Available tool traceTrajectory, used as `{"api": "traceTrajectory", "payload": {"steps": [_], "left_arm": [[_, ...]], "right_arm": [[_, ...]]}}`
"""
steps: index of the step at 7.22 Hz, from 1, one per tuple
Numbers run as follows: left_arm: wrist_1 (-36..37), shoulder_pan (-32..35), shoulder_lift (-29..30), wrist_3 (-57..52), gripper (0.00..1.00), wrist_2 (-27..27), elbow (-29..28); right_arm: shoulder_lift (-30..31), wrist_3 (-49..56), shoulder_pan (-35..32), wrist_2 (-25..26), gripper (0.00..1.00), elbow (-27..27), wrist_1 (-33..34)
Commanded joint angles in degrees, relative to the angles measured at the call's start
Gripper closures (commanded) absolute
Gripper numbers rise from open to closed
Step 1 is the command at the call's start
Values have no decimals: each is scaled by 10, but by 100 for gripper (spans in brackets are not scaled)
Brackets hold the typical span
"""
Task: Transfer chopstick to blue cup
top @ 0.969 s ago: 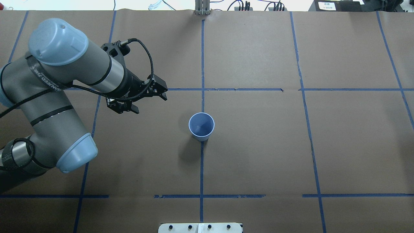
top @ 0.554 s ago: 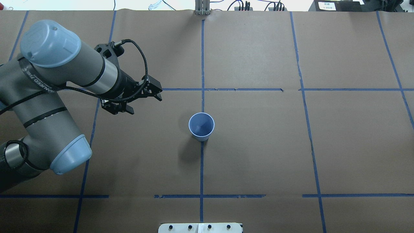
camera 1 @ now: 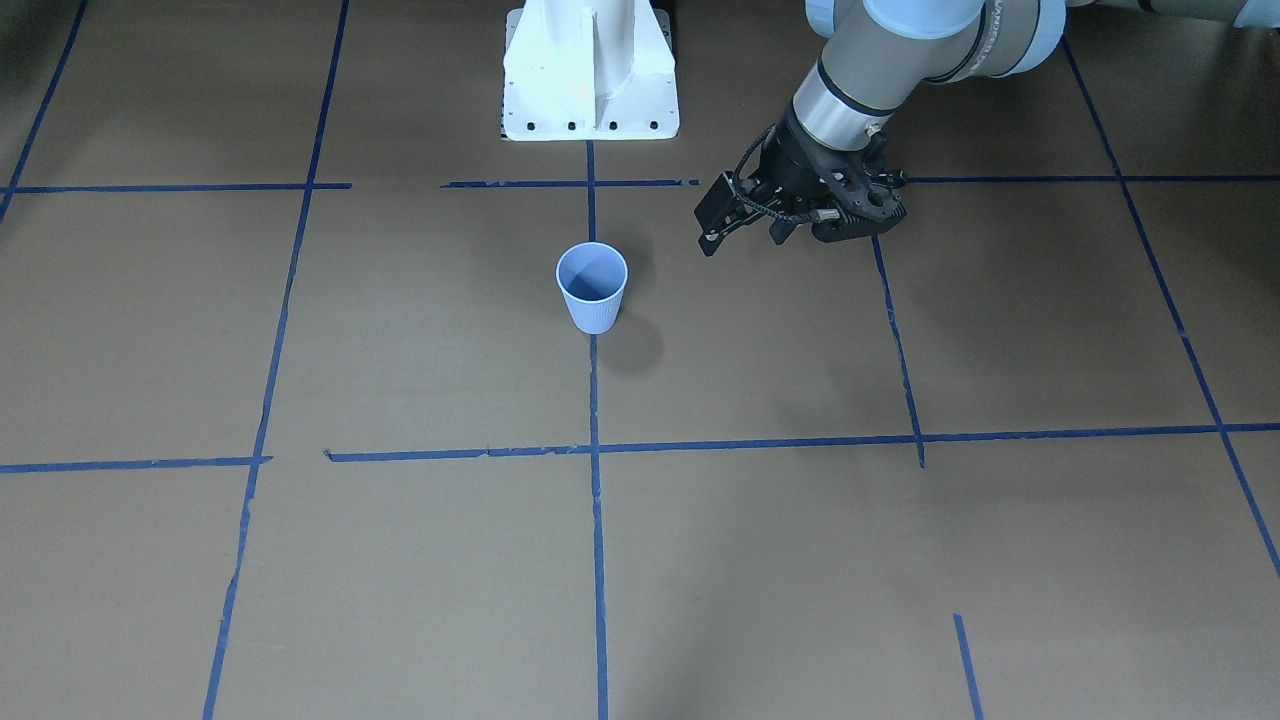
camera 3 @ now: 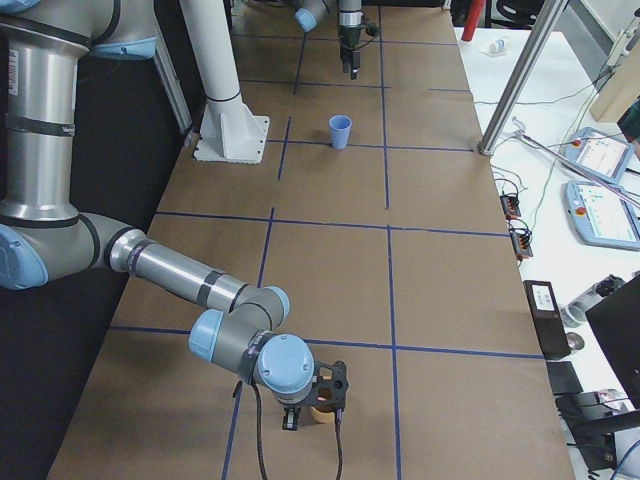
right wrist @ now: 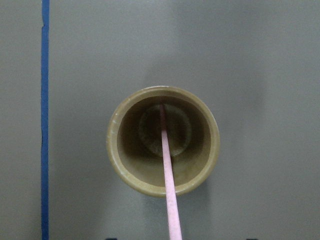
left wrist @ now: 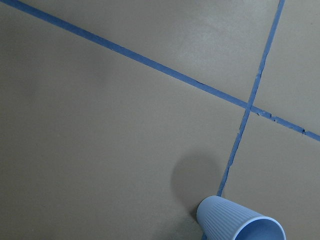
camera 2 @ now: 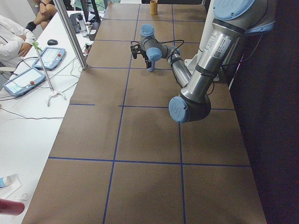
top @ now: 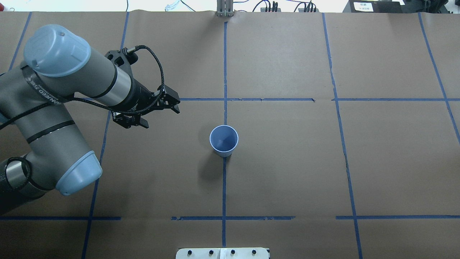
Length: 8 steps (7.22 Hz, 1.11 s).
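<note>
The blue cup (top: 223, 140) stands upright on the brown table, on a blue tape line; it also shows in the front view (camera 1: 592, 285) and at the bottom of the left wrist view (left wrist: 240, 225). My left gripper (top: 131, 122) hangs above the table to the cup's left, apart from it, open and empty. One pale pink chopstick (right wrist: 167, 175) leans in an olive-tan cup (right wrist: 114, 150). My right gripper (camera 3: 310, 395) hovers right over that cup. Its fingertips barely show at the right wrist view's bottom edge, wide apart, clear of the stick.
The tan cup (camera 3: 318, 415) stands at the table's end on my right, far from the blue cup (camera 3: 340, 131). The white robot base (camera 1: 590, 70) is on my side of the blue cup. Blue tape lines cross the brown paper.
My left arm has drawn back to the left, away from the blue cup, then almost stopped. The cup has not moved.
</note>
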<state>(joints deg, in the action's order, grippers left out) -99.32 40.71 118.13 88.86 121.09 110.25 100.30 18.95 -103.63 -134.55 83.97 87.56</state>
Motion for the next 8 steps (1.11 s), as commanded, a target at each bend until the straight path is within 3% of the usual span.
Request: {"api": "traceTrajectory", "payload": {"steps": [1,3,4,8], "left_arm": [[-1,-2,0,0,0,-1,0],[-1,-2,0,0,0,-1,0],[-1,-2,-1,0,0,-1,0],[-1,-4,0,1,0,-2,0]], "right_arm": [[-5,-1,0,1,99,-2,0],[-2,-3,0,-4,100,5,0],[-1,-3,-3,-12,100,47,9],[41,5,-52,-12,100,276,179]]}}
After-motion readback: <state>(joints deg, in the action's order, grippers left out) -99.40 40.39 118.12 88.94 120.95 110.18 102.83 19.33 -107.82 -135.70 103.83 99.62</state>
